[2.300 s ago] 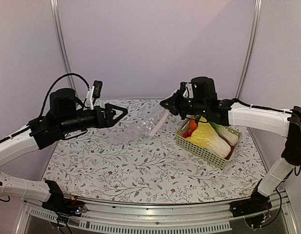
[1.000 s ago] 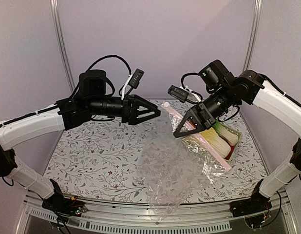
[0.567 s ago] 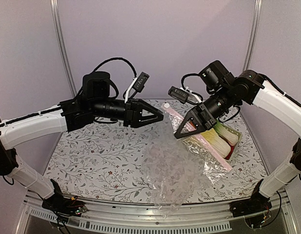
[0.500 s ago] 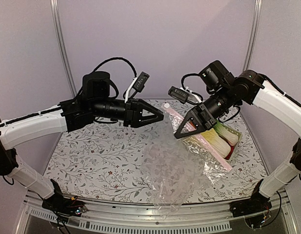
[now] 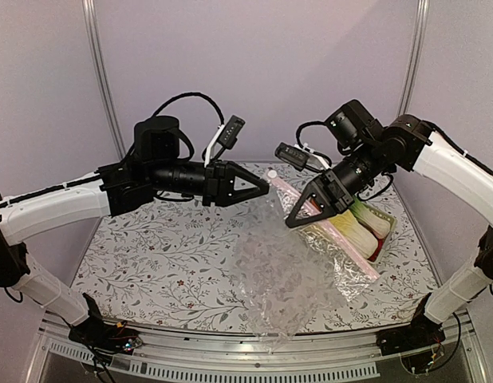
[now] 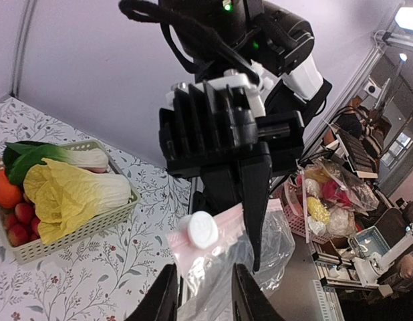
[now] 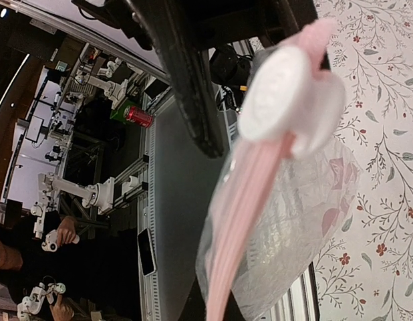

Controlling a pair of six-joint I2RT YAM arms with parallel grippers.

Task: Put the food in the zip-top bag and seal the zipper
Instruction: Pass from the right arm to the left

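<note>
Step in hand: getting the bag mouth open; nothing loaded yet.
Right fingers (image 5: 304, 209) are clenched on the zipper (image 7: 243, 214), holding the zip-top bag (image 5: 282, 275) aloft at frame centre over the table (image 5: 151, 263).
Zipper long axis runs from upper centre to lower right, with the slider (image 6: 198, 231) end uppermost and the film hanging below.
Left fingers (image 6: 246, 294) straddle the film beside the slider; whether they are grasping it, cannot tell.
Next, probably: pinch one lip and pull the two apart.
Food (image 6: 66, 194) is in the basket (image 6: 86, 231), centre right.

Both arms raised, left claw (image 5: 262, 190) reaching rightward, jaws slightly apart, right claw (image 5: 292, 222) angled down-left, closed.
</note>
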